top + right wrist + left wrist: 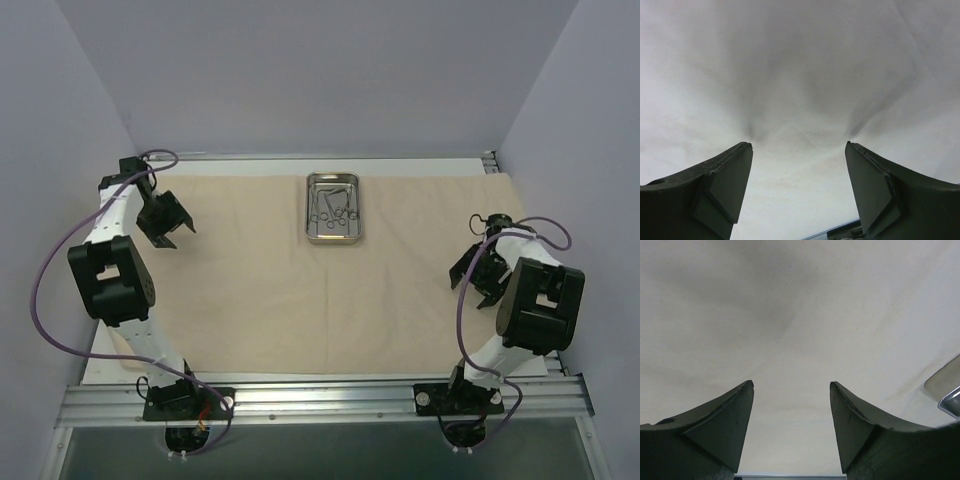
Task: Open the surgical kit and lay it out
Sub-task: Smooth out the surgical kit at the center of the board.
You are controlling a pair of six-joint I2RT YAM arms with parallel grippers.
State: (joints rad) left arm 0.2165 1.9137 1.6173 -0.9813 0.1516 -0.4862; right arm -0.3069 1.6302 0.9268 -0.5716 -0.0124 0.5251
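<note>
Left gripper (175,235): fingers spread wide, nothing between them, low over the flat beige cloth (260,290). Steel tray (309,210) resting on the cloth well off to this gripper's right, one corner just visible at the right edge of its wrist view. Forceps (333,205) bunched together inside the tray. Right gripper (468,293): likewise wide and empty over the cloth, creases fanning out beyond both fingertips, tray well to its left.

Aluminium rail (320,400), grey back wall (320,70)
</note>
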